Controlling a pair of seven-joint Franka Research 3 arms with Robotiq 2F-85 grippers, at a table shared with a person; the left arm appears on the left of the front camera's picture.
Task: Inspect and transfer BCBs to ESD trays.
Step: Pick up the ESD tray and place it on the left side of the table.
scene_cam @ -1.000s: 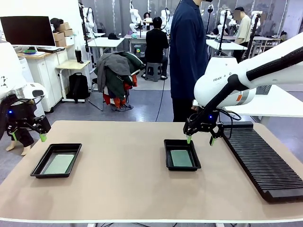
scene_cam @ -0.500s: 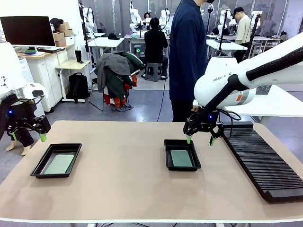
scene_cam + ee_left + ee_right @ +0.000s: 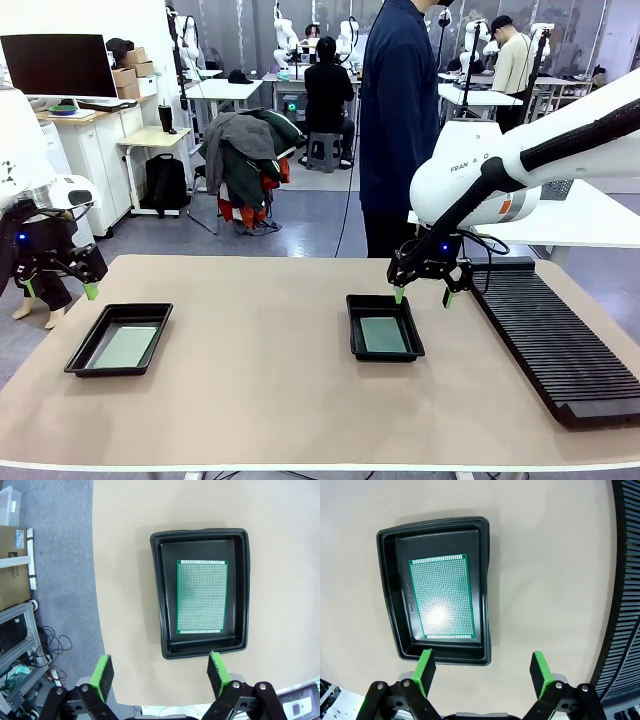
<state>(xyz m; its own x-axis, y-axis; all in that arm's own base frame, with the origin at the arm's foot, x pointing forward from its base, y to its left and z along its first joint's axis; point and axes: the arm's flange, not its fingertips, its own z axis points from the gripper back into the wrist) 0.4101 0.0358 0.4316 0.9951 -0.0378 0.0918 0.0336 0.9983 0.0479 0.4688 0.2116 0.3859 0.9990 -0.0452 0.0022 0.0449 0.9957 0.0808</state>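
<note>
person [image 3: 398, 120] behind table shifted slightly, background worker too

White arms [image 3: 480, 170], black lettering; black tools [image 3: 424, 292], green pads [image 3: 426, 666], blue indicator lights.

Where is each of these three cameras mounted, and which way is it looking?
Front view: fixed on the robot's side, looking across the table at a standing person; both arms show.
Left wrist view: on the left arm, looking down past the open left claw at the left tray holding a green board.
Right wrist view: looking down past the open right claw at the right tray, board and black rack.
Shared: front view shows both trays too.
</note>
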